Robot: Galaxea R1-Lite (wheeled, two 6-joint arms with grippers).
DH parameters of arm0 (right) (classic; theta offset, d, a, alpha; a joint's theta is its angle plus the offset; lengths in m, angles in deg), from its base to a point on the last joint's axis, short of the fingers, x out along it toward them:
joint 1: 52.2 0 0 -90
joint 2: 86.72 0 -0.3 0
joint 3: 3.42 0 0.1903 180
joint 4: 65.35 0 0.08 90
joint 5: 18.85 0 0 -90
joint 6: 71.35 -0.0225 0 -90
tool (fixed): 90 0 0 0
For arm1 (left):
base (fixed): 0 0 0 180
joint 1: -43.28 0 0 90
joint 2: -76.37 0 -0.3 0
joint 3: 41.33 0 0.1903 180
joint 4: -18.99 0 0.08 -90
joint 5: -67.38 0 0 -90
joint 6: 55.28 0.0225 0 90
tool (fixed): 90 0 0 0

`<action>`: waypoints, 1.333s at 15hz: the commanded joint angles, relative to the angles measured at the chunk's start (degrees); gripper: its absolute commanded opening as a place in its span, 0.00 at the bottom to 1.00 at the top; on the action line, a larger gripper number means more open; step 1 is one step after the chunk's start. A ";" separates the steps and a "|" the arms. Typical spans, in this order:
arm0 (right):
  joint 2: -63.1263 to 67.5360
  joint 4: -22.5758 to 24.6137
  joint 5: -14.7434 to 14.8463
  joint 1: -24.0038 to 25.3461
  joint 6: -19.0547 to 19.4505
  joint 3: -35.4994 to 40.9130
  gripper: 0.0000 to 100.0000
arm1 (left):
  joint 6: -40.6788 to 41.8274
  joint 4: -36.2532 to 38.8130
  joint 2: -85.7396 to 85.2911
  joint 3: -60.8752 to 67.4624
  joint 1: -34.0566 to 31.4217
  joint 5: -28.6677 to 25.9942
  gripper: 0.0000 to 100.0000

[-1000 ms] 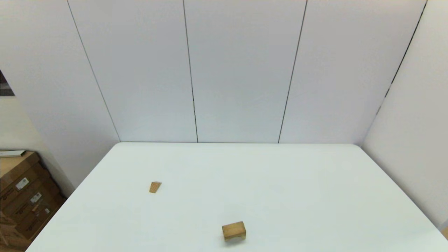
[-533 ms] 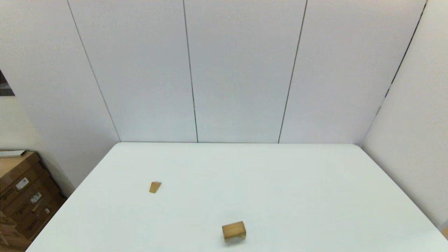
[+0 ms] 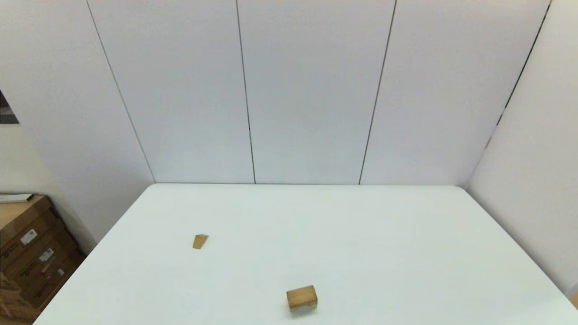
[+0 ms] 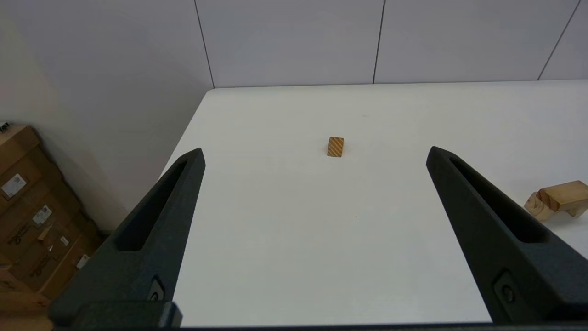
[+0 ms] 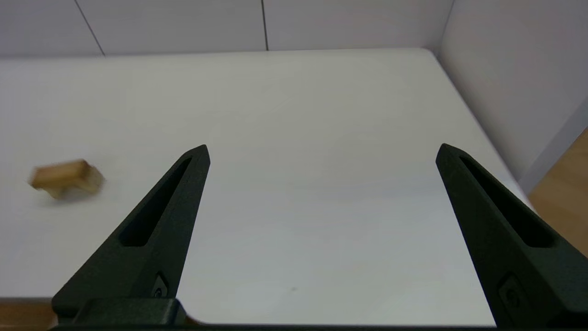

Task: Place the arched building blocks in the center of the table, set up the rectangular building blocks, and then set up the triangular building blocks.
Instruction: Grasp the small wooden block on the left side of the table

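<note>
The arched building block (image 3: pixel 301 297) stands hollow side down near the front middle of the table (image 3: pixel 361 234); it also shows in the left wrist view (image 4: pixel 558 198) and the right wrist view (image 5: pixel 66 178). The small triangular building block (image 3: pixel 200 241) lies alone toward the table's left, straight ahead of my left gripper (image 4: pixel 314 149) in its view (image 4: pixel 336 146). The rectangular building block is out of view. My left gripper is open and holds nothing, hanging well short of the wedge. My right gripper (image 5: pixel 322 145) is open over the table's right part, with the arch far off to its side. Neither arm shows in the head view.
Cardboard boxes (image 3: pixel 27 253) are stacked on the floor beyond the table's left edge. White wall panels (image 3: pixel 311 90) close off the back and the right side of the table.
</note>
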 commanded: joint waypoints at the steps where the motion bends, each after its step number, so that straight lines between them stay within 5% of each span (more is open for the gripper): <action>1: 0.05 2.28 -0.18 -0.04 1.93 1.52 1.00 | 0.09 0.00 0.07 0.01 -0.01 0.03 1.00; 9: 0.05 2.45 -0.53 0.05 0.70 2.22 1.00 | 0.35 -0.88 0.07 -0.69 -0.01 0.03 1.00; 11: 0.05 2.45 -0.53 0.05 0.61 2.22 1.00 | 0.09 -7.21 1.57 -7.20 -0.01 0.65 1.00; 14: 0.05 2.45 -0.53 0.05 0.61 2.22 1.00 | -4.39 -11.34 23.80 -19.59 -0.10 1.09 1.00; 20: 0.05 2.45 -0.53 0.05 0.61 2.22 1.00 | -6.42 3.16 63.27 -26.80 0.07 0.12 1.00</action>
